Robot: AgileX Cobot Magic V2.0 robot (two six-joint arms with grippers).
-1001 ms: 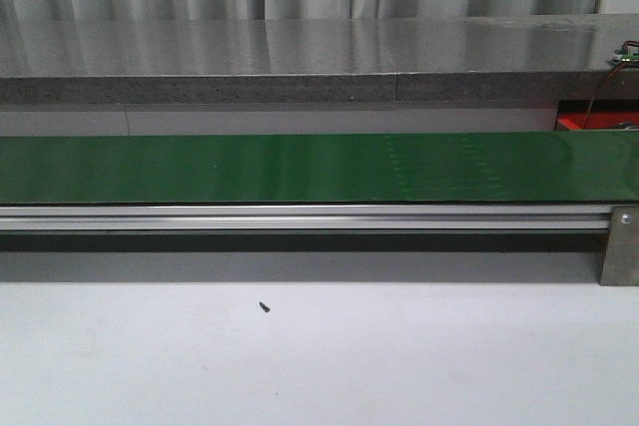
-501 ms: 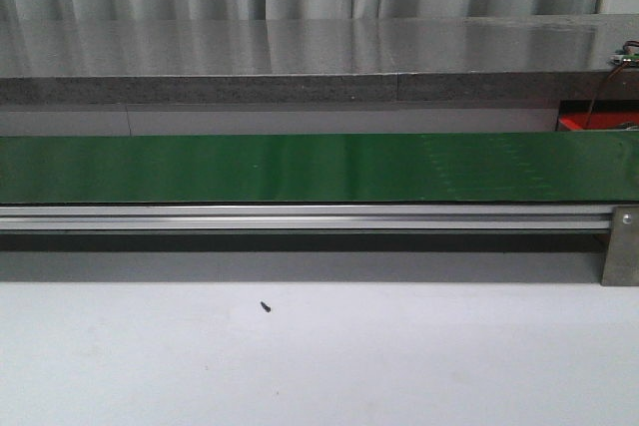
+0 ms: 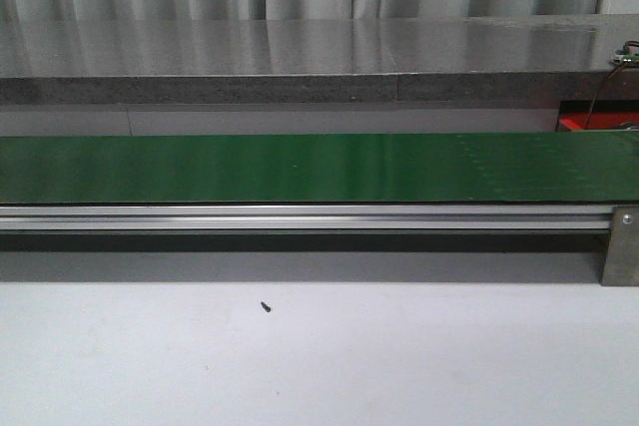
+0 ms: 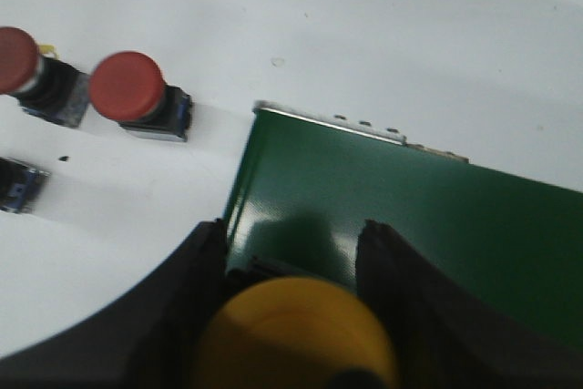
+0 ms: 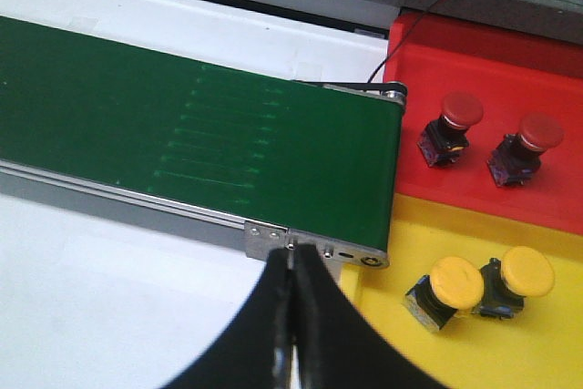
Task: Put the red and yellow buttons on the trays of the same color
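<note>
In the left wrist view my left gripper is shut on a yellow button, held just over the end of the green belt. Two red buttons stand on the white table beside that end. The right wrist view shows my right gripper shut and empty, over the metal frame at the belt's other end. Beyond it, a red tray holds two red buttons. A yellow tray holds two yellow buttons. Neither gripper appears in the front view.
The green belt runs across the front view on an aluminium rail, with a grey counter behind it. A corner of the red tray shows at the far right. A blue button base lies on the table near the red buttons.
Faint marks on the belt's surface have shifted to the right in the front view. Nothing else there has moved.
</note>
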